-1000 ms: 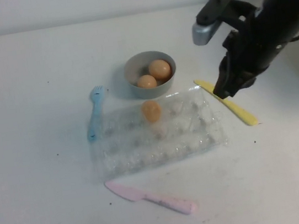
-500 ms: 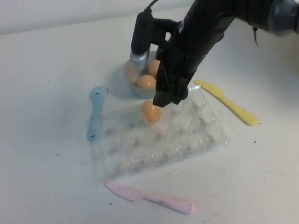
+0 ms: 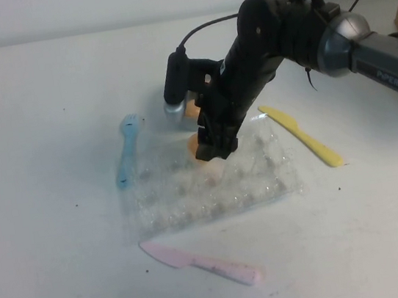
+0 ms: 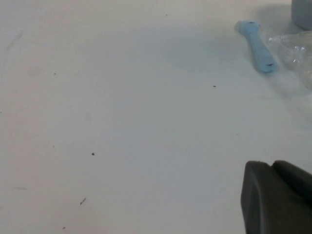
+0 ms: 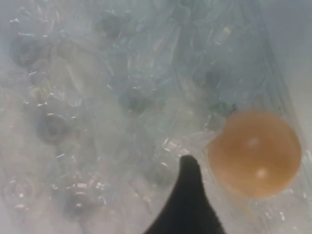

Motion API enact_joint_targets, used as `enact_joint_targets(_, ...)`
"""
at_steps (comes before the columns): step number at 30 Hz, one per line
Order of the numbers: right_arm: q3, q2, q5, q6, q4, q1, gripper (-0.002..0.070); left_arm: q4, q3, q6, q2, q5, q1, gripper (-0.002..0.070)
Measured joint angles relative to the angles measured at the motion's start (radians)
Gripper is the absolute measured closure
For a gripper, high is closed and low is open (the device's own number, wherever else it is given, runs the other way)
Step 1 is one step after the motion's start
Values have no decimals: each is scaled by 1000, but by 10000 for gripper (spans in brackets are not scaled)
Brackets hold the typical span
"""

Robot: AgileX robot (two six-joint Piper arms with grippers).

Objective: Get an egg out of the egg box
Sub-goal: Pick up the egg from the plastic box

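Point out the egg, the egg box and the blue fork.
egg (image 5: 253,153), right wrist view, middle of its shell.
egg box (image 3: 262,177), high view, bare clear cups right of centre.
blue fork (image 3: 126,150), high view, mid-handle.

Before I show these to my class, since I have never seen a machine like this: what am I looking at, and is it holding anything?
It is a robot with two arms, each ending in an end effector. One picture looks down at the table from above; the other two come from cameras on the wrists. The right end effector is down over the egg box, a clear plastic tray, right by an egg that sits in one of its cups. I cannot tell whether it grips the egg. The left end effector shows only as a dark edge above bare table. Around the tray lie a blue fork, a yellow knife and a pink knife.
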Motion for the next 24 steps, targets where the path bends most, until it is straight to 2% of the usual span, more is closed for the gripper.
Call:
enact_joint_targets(11,-2,7,-84,-37,0,0,195,0,0,0,0,0,0,680)
enact_joint_targets(24,-8,60,-93,-37,33,0,196,0,0,0,0,0,0,679)
